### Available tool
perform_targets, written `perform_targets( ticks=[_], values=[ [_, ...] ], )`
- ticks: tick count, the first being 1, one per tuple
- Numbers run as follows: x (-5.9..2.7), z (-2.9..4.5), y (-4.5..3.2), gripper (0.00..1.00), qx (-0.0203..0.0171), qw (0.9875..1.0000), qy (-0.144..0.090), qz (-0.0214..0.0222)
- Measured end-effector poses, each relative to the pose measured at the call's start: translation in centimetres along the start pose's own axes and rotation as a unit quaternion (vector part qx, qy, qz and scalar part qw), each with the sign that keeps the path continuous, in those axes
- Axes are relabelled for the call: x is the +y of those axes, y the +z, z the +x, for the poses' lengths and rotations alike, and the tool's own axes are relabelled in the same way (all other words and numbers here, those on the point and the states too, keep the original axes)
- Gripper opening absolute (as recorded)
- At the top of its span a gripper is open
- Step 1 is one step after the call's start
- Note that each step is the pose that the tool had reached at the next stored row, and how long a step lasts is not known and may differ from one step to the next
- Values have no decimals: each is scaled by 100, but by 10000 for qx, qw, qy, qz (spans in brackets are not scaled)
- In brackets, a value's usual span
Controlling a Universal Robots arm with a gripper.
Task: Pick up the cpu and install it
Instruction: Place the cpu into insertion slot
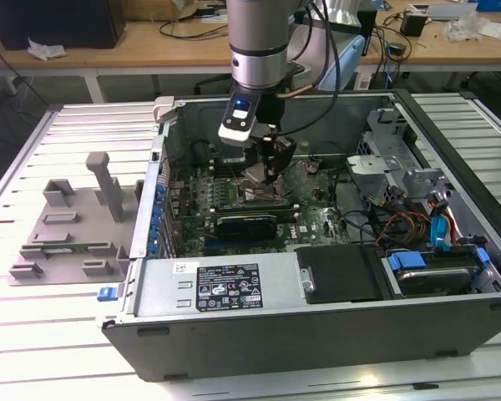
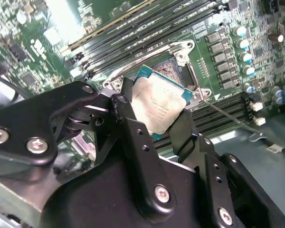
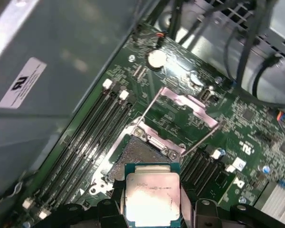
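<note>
The arm [image 1: 257, 42] reaches down into the open computer case [image 1: 317, 338], which lies on its side on the slatted metal table [image 1: 33, 334]. The gripper [image 2: 157, 113] is closed on the cpu [image 2: 157, 102]. In the second wrist view its two black fingers [image 2: 133, 137] press on two opposite edges of the chip, so the gap between them is only as wide as the chip itself.

The cpu is held with its silver-grey metal top facing both wrist cameras and its green border showing at the edges. It hangs inside the case, over the middle of the motherboard [image 1: 313, 219], and appears tilted in the second wrist view. In the first wrist view the cpu [image 3: 152, 197] sits just at the near edge of the socket [image 3: 133, 159] and overlaps it slightly. Whether the chip touches the socket cannot be told.

The socket's metal load plate [image 3: 185, 107] is swung up and open, leaving the contact field bare. Rows of black memory slots [image 3: 85, 137] run along one side of the socket, and a round coin battery [image 3: 156, 58] sits further out on the board.

A grey plastic fixture tray [image 1: 67, 238] rests on the table, beside the case near the table's edge at the exterior view's left.
</note>
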State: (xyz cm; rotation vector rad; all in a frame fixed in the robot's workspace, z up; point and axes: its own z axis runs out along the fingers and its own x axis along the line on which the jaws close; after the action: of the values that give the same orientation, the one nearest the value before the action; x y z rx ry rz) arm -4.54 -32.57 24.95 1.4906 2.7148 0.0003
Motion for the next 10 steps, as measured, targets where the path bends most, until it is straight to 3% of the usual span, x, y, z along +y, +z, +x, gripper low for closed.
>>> perform_targets(
  ticks=[5, 10],
  values=[
    [0, 0, 2, 55, -10, 9991, 432, 17],
    [0, 0, 5, 55, -22, 9948, 1017, 40]
  ],
)
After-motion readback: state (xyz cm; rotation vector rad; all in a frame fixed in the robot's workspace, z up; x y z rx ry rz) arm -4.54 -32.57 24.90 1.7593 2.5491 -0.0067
